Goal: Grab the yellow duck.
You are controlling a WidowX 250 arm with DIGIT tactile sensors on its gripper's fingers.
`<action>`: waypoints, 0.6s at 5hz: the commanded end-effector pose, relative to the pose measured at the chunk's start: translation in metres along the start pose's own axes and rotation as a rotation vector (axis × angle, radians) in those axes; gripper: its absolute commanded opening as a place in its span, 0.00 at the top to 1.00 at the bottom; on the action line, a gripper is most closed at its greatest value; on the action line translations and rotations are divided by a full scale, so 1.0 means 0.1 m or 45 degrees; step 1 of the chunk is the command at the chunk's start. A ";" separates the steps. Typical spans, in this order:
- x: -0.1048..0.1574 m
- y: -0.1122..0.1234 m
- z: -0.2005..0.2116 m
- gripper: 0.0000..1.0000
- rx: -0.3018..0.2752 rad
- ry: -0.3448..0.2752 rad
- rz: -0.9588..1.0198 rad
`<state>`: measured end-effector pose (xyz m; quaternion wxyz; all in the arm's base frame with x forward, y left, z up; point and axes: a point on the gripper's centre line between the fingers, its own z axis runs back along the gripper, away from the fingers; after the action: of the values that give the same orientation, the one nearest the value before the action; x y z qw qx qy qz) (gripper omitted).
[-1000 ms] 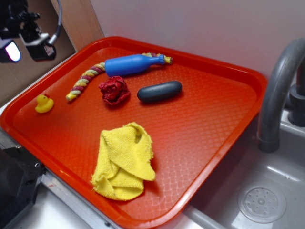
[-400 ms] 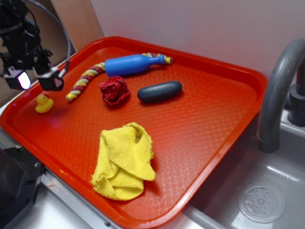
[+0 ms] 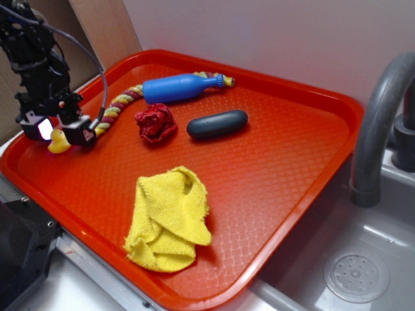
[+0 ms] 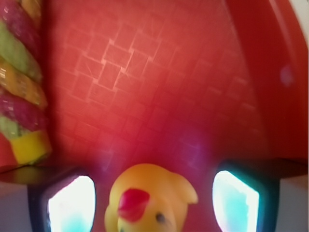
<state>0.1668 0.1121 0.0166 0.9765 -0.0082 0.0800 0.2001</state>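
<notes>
The yellow duck (image 3: 58, 142) sits on the red tray (image 3: 272, 168) near its left edge. My gripper (image 3: 60, 131) has come down around it and stands open, one finger on each side of the duck. In the wrist view the duck (image 4: 152, 198) fills the lower middle, red beak facing the camera, with a gap on both sides to the bright fingers (image 4: 71, 203). The fingers do not touch it.
A yellow-and-pink braided rope (image 3: 120, 103) lies just right of the gripper, and its end (image 4: 21, 96) shows in the wrist view. Farther right are a blue bottle (image 3: 181, 87), a red crumpled thing (image 3: 155, 123), a dark oblong thing (image 3: 217, 124) and a yellow cloth (image 3: 170, 217). A grey faucet (image 3: 379, 129) and a sink stand at right.
The arm has moved down and slightly right from above the tray's left edge until its open fingers straddle the duck. Nothing else moved.
</notes>
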 end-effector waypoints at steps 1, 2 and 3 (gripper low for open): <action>-0.05 0.03 0.03 1.00 -0.026 -0.022 -0.031; -0.04 0.04 0.04 1.00 -0.029 -0.023 -0.023; -0.04 0.03 0.18 1.00 -0.011 -0.042 -0.003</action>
<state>0.1605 0.1045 0.0263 0.9761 -0.0229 0.0928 0.1952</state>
